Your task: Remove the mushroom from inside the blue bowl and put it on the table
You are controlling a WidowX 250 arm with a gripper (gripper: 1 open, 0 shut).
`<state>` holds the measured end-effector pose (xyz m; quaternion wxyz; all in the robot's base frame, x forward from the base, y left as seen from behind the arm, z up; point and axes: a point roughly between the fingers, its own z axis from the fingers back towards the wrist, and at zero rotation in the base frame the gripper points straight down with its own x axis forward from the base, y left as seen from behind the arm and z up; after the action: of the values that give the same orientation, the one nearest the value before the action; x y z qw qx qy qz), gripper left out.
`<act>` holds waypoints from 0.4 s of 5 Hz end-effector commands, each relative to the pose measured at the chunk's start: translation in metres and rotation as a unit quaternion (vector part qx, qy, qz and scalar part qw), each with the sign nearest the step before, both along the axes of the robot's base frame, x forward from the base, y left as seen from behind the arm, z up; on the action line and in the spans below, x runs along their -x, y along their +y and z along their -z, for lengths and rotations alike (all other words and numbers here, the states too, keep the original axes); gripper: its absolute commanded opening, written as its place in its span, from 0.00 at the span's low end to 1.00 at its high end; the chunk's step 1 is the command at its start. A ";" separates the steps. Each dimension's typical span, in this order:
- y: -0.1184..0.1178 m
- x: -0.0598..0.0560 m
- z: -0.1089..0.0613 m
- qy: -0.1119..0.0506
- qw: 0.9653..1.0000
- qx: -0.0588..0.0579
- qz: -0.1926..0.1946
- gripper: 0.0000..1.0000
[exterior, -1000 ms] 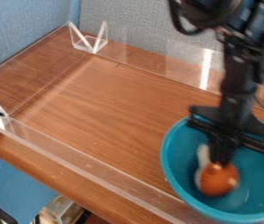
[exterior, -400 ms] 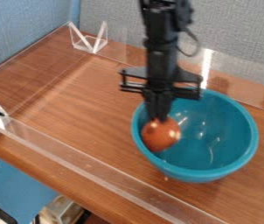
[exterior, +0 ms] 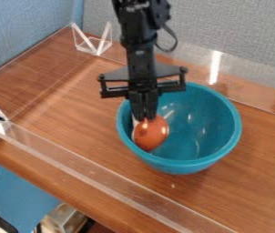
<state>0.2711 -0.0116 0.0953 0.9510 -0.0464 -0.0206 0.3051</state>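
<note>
**Mushroom gripped at the bowl's left rim**

The reddish-brown wood-grain table fills the view, fenced by low clear acrylic walls. The large, glossy teal-blue plastic bowl sits on it, right of centre. A black robot arm reaches straight down over the bowl's left side. Its gripper is clamped on the small toy mushroom, whose orange-brown cap hangs just inside the left rim. That rim stands between the mushroom and the open tabletop.
</note>
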 end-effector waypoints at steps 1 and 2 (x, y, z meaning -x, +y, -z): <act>-0.003 0.007 -0.027 -0.011 0.995 0.008 -0.095 0.00; -0.003 0.009 -0.029 -0.003 0.988 0.011 -0.153 0.00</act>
<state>0.2582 -0.0125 0.1088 0.8908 -0.0430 -0.0003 0.4523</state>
